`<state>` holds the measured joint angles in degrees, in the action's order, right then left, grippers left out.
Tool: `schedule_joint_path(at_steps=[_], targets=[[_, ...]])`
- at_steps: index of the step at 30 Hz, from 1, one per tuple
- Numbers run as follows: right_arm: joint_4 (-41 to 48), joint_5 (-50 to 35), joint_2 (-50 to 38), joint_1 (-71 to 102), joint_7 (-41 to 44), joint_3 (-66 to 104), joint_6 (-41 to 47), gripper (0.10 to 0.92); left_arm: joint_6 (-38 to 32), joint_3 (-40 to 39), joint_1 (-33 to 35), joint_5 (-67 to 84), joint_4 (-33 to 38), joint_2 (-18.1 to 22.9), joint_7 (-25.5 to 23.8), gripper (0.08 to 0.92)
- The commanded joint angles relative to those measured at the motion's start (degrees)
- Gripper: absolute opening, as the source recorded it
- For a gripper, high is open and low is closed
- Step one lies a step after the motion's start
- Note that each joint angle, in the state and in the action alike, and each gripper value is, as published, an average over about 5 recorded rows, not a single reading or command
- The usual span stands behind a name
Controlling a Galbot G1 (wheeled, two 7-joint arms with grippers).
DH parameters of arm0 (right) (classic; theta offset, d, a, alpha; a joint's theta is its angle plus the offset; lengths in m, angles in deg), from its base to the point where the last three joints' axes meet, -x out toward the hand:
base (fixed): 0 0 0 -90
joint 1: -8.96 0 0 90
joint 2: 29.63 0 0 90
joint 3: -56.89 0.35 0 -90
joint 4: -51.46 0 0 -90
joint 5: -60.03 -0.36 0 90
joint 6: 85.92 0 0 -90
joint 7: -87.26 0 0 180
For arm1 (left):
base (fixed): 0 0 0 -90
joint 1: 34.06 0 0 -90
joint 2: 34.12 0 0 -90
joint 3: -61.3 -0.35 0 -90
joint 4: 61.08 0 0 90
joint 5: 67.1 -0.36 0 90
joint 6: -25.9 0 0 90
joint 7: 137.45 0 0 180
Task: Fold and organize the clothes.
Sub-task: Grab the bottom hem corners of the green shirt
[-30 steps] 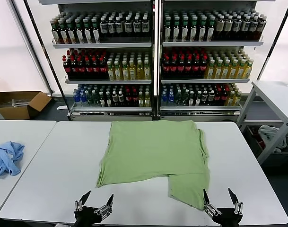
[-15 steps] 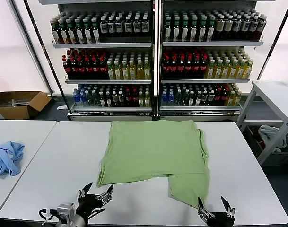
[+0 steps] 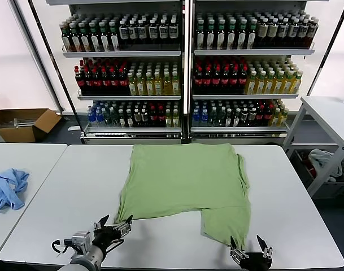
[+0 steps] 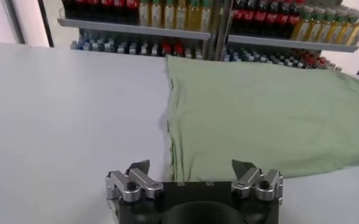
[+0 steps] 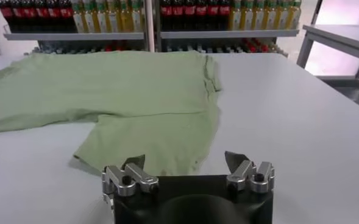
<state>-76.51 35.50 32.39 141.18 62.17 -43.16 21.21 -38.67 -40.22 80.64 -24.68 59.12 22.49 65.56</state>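
The clothes are one light green shirt (image 3: 186, 178) lying flat on the white table (image 3: 64, 192), with a folded flap reaching toward the near right edge. My left gripper (image 3: 116, 221) hovers open just short of the shirt's near left corner. In the left wrist view this gripper (image 4: 191, 165) faces the shirt's hem (image 4: 258, 109), nothing between its fingers. My right gripper (image 3: 249, 244) stands open at the table's near edge, right by the tip of the flap. In the right wrist view the gripper (image 5: 184, 159) sits just before the flap's edge (image 5: 161, 137), empty.
A crumpled light blue garment (image 3: 7, 189) lies on the neighbouring table at the left. Shelves of bottles (image 3: 183, 73) stand behind the table. A cardboard box (image 3: 25, 121) sits on the floor far left, and another table (image 3: 330, 113) is at the right.
The left gripper has come forward toward the shirt's near left corner. The right gripper has shifted left toward the flap's tip. The shirt has not moved.
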Motion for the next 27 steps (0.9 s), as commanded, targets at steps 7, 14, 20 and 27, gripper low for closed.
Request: schedule_joint_path(at_steps=[7, 14, 20, 27], targets=[[0.78, 0.14, 0.17, -1.11, 0.13, -1.02, 0.47, 0.795, -0.1, -0.25, -1.46, 0.76, -2.59, 0.32, -0.2, 0.683], [1.48, 0.11, 0.37, -1.28, 0.18, -1.38, 0.55, 0.631, -0.58, -0.7, -1.57, 0.77, -3.58, 0.84, -0.25, 0.492], [2.08, 0.15, 0.46, -1.4, 0.46, -1.79, 0.55, 0.458, -1.1, -0.94, -0.77, 0.19, -3.31, 0.9, -0.93, 0.318], [2.66, 0.24, 0.39, -1.14, 0.79, -1.96, 0.16, 0.25, -1.52, -1.61, 0.36, -1.17, -2.69, 1.04, -1.73, 0.125]])
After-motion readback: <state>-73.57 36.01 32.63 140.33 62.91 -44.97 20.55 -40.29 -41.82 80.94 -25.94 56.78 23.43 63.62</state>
